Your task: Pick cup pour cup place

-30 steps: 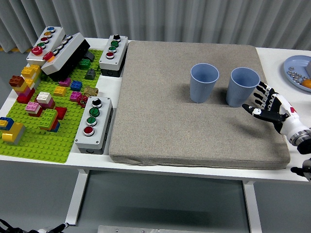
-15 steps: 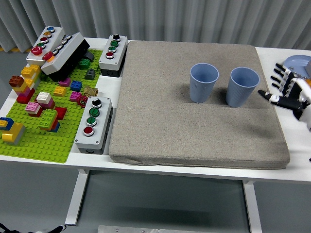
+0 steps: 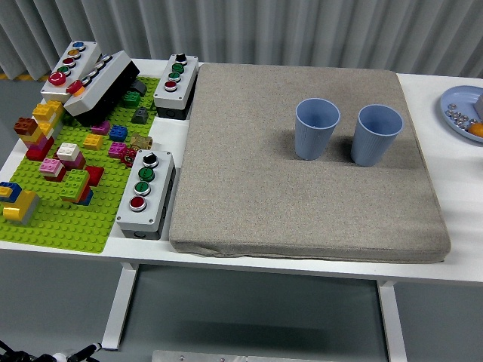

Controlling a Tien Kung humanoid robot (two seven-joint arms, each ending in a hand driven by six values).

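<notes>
Fingers of my right hand are out of view, so I cannot tell their state. Two blue cups, left cup and right cup, stand upright, near each other on the grey mat. They look light, thin-walled and easily squashed; I judge a gentle mid-wall wrap best.

A robotics test lab: a white table before grey curtains carries a grey mat. Left of the mat lie push-button control boxes and a green brick baseplate.
</notes>
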